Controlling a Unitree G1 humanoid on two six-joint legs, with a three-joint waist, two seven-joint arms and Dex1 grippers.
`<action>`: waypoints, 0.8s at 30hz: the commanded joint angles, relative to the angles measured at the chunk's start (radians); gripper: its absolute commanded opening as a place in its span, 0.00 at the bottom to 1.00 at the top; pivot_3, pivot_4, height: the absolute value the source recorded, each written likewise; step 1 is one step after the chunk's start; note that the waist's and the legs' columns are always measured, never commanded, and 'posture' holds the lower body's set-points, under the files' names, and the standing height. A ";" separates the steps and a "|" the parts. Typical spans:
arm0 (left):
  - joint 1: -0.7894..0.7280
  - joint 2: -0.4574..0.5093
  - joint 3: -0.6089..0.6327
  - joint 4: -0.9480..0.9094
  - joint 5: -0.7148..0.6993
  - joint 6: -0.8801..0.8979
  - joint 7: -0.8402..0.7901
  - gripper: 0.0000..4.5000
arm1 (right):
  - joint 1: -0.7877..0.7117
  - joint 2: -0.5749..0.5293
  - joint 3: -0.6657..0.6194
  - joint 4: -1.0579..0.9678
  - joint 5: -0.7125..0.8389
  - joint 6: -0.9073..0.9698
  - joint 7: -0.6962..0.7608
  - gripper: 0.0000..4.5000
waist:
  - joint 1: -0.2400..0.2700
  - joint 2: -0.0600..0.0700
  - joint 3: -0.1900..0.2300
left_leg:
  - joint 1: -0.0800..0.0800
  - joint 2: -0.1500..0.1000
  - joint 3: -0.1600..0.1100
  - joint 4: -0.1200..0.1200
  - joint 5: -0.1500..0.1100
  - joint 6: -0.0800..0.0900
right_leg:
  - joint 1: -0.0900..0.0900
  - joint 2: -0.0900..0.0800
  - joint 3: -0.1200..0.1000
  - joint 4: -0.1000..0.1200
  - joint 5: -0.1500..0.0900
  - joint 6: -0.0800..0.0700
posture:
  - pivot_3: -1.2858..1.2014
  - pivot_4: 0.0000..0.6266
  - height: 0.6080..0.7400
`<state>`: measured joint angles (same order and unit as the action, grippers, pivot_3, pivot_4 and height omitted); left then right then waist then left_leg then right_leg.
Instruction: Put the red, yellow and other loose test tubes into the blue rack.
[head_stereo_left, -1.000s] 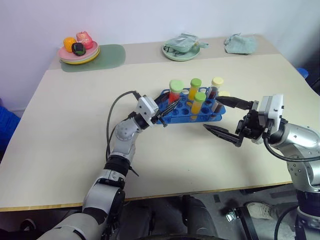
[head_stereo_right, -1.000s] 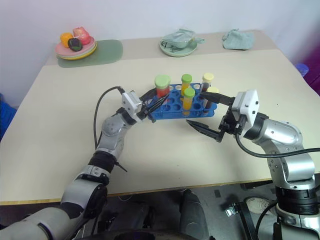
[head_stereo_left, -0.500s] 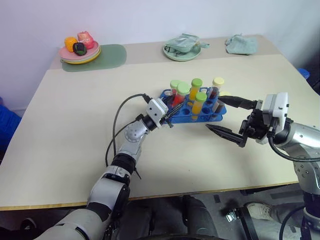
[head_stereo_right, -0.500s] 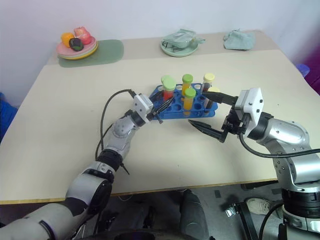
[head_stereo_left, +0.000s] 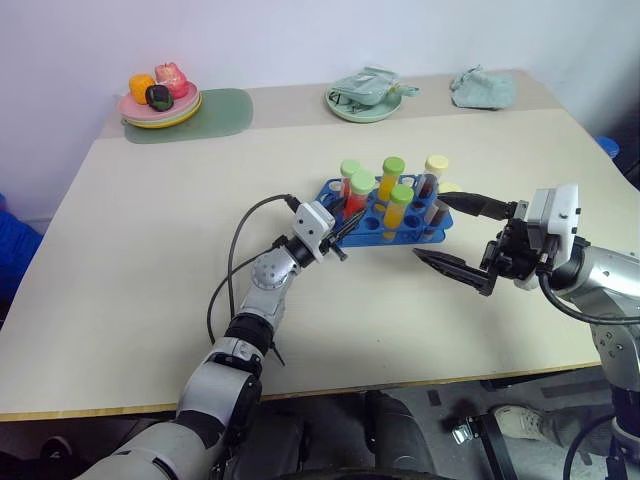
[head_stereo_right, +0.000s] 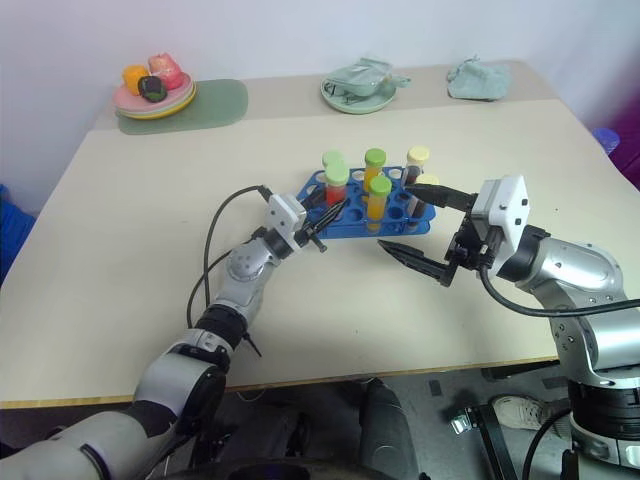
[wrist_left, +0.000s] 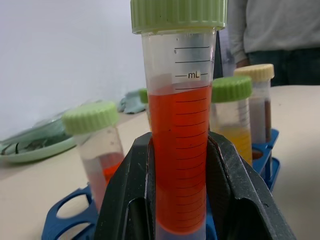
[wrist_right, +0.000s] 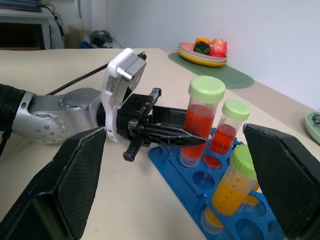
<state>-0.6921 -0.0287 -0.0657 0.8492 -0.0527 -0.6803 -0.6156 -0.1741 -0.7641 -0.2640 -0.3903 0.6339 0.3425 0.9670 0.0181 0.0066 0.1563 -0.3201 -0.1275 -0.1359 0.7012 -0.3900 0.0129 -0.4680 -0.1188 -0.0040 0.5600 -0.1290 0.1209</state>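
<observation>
Between ribbed black jaws, clear graduated red tube (wrist_left: 180, 165) (ridged green cap).

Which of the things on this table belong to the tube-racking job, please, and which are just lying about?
Job in hand:
- red tube, gripped by the left hand
- blue rack
- tubes already racked
- right hand, open beside the rack

Lying about:
- plate of toy fruit
- green mat
- green plate
- crumpled cloth

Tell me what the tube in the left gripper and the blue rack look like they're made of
The red-liquid tube seems clear plastic: see-through wall, printed black mL marks, ridged matte light-green screw cap. The left gripper is shut on it. The blue rack looks like moulded glossy plastic, judging by its even colour and smooth round holes.
</observation>
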 joint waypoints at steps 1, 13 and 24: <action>0.015 -0.009 -0.009 -0.036 -0.017 0.014 -0.010 0.16 | -0.006 -0.015 -0.034 -0.025 0.013 -0.008 -0.001 1.00 | -0.001 0.000 0.000 | 0.000 0.000 0.000 0.000 0.000 0.000 | 0.000 0.000 0.000 0.000 0.000 0.000 | 0.52 0.24 1.00; 0.060 -0.021 -0.014 -0.099 -0.036 0.077 -0.037 0.16 | 0.023 -0.041 -0.047 -0.005 0.005 0.000 0.026 1.00 | 0.001 0.000 0.000 | 0.000 0.000 0.000 0.000 0.000 0.000 | 0.000 0.000 0.000 0.000 0.000 0.000 | 0.52 0.24 1.00; 0.054 -0.031 -0.013 -0.094 -0.038 0.096 -0.041 0.16 | 0.049 -0.087 -0.039 0.011 0.012 0.064 0.039 1.00 | 0.021 0.000 0.000 | 0.001 0.000 0.001 0.000 0.000 0.000 | 0.001 0.000 0.000 -0.001 0.000 0.000 | 0.52 0.24 1.00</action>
<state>-0.6416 -0.0581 -0.0666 0.7667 -0.0794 -0.5946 -0.6451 -0.1129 -0.8484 -0.2827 -0.3598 0.6329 0.4089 1.0084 0.0396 0.0067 0.1559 -0.3188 -0.1273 -0.1353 0.7012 -0.3902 0.0131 -0.4672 -0.1187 -0.0039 0.5586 -0.1290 0.1209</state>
